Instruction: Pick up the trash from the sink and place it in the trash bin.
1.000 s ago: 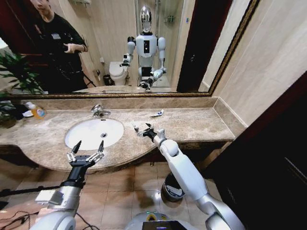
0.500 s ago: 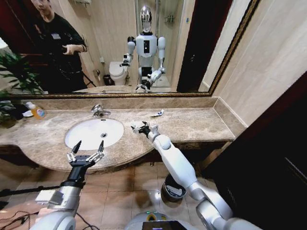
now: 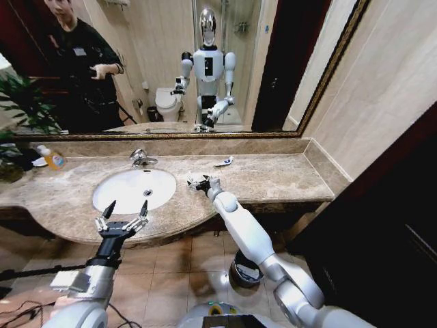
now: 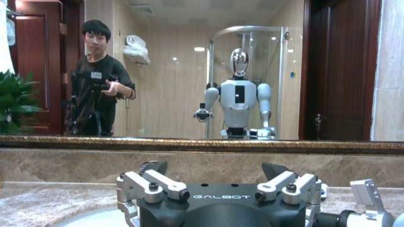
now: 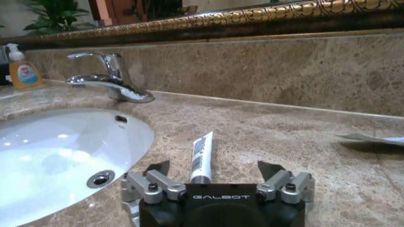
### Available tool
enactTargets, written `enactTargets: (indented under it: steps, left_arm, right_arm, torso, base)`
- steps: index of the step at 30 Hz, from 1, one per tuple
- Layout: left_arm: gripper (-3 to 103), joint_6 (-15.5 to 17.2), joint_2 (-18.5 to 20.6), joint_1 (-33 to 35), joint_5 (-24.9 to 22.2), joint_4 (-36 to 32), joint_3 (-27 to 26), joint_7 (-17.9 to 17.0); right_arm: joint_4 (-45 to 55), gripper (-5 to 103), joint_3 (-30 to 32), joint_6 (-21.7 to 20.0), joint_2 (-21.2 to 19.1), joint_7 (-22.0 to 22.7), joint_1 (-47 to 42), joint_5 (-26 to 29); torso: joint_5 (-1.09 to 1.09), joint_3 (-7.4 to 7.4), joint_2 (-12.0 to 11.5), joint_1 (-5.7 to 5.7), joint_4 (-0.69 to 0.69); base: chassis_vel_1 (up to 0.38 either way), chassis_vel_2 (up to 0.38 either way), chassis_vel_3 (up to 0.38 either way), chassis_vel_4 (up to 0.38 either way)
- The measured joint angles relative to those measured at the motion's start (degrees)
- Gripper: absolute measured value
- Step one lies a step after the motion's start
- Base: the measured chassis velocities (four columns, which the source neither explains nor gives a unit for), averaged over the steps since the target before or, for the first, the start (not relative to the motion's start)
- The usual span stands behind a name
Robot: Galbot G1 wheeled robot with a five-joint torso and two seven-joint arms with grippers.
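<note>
Right wrist view — right gripper (image 5: 213,171) spread-jawed around white tube (image 5: 202,154) on bench (image 5: 303,142), nothing grasped; left gripper (image 3: 123,217) parked, jaws released.

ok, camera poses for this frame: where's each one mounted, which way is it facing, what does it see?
Head: on the robot's head, looking forward and down at the sink counter and mirror; both arms show.
Left wrist: behind the open left end effector, level, facing the mirror.
Right wrist: behind the open right end effector, low over the counter, a white tube between its fingers.
Shared: head and right wrist both show the faucet and sink.
</note>
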Motion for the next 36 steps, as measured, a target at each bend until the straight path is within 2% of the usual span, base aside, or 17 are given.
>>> enactTargets:
  steps: [2,5,7,8,10,13,14,16,17,18,30,32,33,34,35,36]
  left_arm:
    - [100,0.00,0.00,0.00,0.00,0.00,0.00,0.00]
    - [100,0.00,0.00,0.00,0.00,0.00,0.00,0.00]
    - [100,0.00,0.00,0.00,0.00,0.00,0.00,0.00]
    - [100,0.00,0.00,0.00,0.00,0.00,0.00,0.00]
    - [100,0.00,0.00,0.00,0.00,0.00,0.00,0.00]
    - [100,0.00,0.00,0.00,0.00,0.00,0.00,0.00]
    - [100,0.00,0.00,0.00,0.00,0.00,0.00,0.00]
    - [100,0.00,0.00,0.00,0.00,0.00,0.00,0.00]
    - [100,0.00,0.00,0.00,0.00,0.00,0.00,0.00]
    - [100,0.00,0.00,0.00,0.00,0.00,0.00,0.00]
    - [100,0.00,0.00,0.00,0.00,0.00,0.00,0.00]
    - [100,0.00,0.00,0.00,0.00,0.00,0.00,0.00]
    - [100,0.00,0.00,0.00,0.00,0.00,0.00,0.00]
    - [100,0.00,0.00,0.00,0.00,0.00,0.00,0.00]
    - [100,0.00,0.00,0.00,0.00,0.00,0.00,0.00]
    - [100,0.00,0.00,0.00,0.00,0.00,0.00,0.00]
  right_arm:
    - [0.14,89,0.00,-0.06,-0.01,0.02,-0.10,0.00]
    - [0.45,74,0.00,-0.12,-0.01,0.04,-0.40,-0.24]
    - [0.54,74,-0.01,-0.12,-0.02,0.04,-0.46,-0.31]
    - [0.69,63,-0.01,-0.12,-0.08,0.00,-0.57,-0.45]
    - [0.83,63,-0.03,-0.12,-0.14,-0.10,-0.63,-0.51]
    - [1.16,47,-0.04,-0.10,-0.29,-0.34,-0.84,-0.67]
    - [1.16,47,-0.04,-0.10,-0.29,-0.34,-0.84,-0.67]
    - [1.51,35,-0.15,-0.08,-0.48,-0.38,-1.00,-0.73]
    - [1.70,35,-0.29,-0.09,-0.63,-0.39,-1.09,-0.74]
    - [1.98,25,-0.49,-0.18,-0.83,-0.45,-1.22,-0.75]
    - [3.53,18,-1.31,-2.21,-1.37,-0.86,-1.60,-0.81]
    - [3.64,28,-1.32,-2.21,-1.39,-0.84,-1.69,-0.88]
    - [3.64,28,-1.32,-2.21,-1.39,-0.84,-1.69,-0.88]
    - [3.71,35,-1.31,-2.21,-1.46,-0.84,-1.70,-0.89]
    - [3.74,35,-1.34,-2.21,-1.55,-0.80,-1.70,-0.90]
    - [3.78,40,-1.41,-2.21,-1.65,-0.77,-1.71,-0.91]
  torso:
    - [0.00,0.00,0.00,0.00,0.00]
    - [0.00,0.00,0.00,0.00,0.00]
    - [0.00,0.00,0.00,0.00,0.00]
    - [0.00,0.00,0.00,0.00,0.00]
    - [0.00,0.00,0.00,0.00,0.00]
    - [0.00,0.00,0.00,0.00,0.00]
    - [0.00,0.00,0.00,0.00,0.00]
    - [0.00,0.00,0.00,0.00,0.00]
    - [0.00,0.00,0.00,0.00,0.00]
    - [0.00,0.00,0.00,0.00,0.00]
    - [0.00,0.00,0.00,0.00,0.00]
    - [0.00,0.00,0.00,0.00,0.00]
    - [0.00,0.00,0.00,0.00,0.00]
    - [0.00,0.00,0.00,0.00,0.00]
    - [0.00,0.00,0.00,0.00,0.00]
    - [0.00,0.00,0.00,0.00,0.00]
  base:
    - [0.000,0.000,0.000,0.000]
    - [0.000,0.000,0.000,0.000]
    - [0.000,0.000,0.000,0.000]
    - [0.000,0.000,0.000,0.000]
    - [0.000,0.000,0.000,0.000]
    - [0.000,0.000,0.000,0.000]
    - [0.000,0.000,0.000,0.000]
    - [0.000,0.000,0.000,0.000]
    - [0.000,0.000,0.000,0.000]
    - [0.000,0.000,0.000,0.000]
    - [0.000,0.000,0.000,0.000]
    - [0.000,0.000,0.000,0.000]
    - [0.000,0.000,0.000,0.000]
    - [0.000,0.000,0.000,0.000]
    - [0.000,0.000,0.000,0.000]
    - [0.000,0.000,0.000,0.000]
